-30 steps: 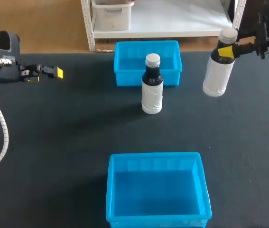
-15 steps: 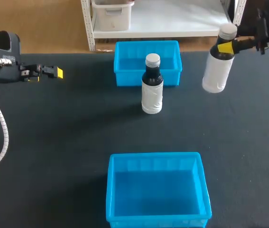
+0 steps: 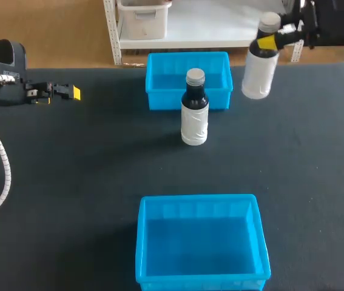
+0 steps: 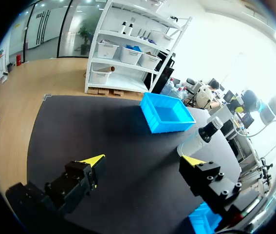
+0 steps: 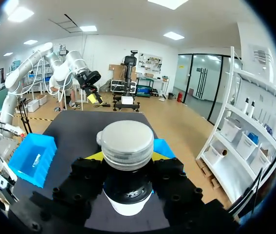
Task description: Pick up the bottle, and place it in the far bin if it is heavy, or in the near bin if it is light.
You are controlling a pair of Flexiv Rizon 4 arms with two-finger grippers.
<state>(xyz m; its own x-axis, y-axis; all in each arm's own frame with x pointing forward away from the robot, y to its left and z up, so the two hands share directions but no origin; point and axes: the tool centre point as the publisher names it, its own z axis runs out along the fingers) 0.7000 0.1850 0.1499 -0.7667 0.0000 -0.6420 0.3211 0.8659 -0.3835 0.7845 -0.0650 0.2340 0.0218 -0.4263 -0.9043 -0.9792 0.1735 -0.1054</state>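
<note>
1. While the right gripper point(image 3: 270, 41) hangs high over the far right of the dark surface point(image 3: 87, 182), its yellow-tipped jaws pinch the neck of a white bottle point(image 3: 258, 70) from two sides, just under its grey cap point(image 3: 269, 22).
2. That white bottle is lifted off the surface and slightly tilted. It seems to hang just past the right wall of the far bin point(image 3: 159, 100), though the overhead view does not settle this.
3. From the right wrist, the cap point(image 5: 127, 141) fills the middle, and the right gripper point(image 5: 127, 157) clamps the dark neck below it.
4. A second bottle point(image 3: 194, 112), dark with a white label and silver cap, stands upright on the surface just in front of the far bin.
5. The near bin point(image 3: 197, 198), bright blue like the far one, sits at the near edge, well apart from both bottles.
6. The left gripper point(image 3: 68, 92) hangs at the far left. Its wrist view shows the left gripper point(image 4: 142, 161) with jaws spread wide and nothing between them, and the second bottle point(image 4: 199, 138) and far bin point(image 4: 153, 124) lie ahead.
</note>
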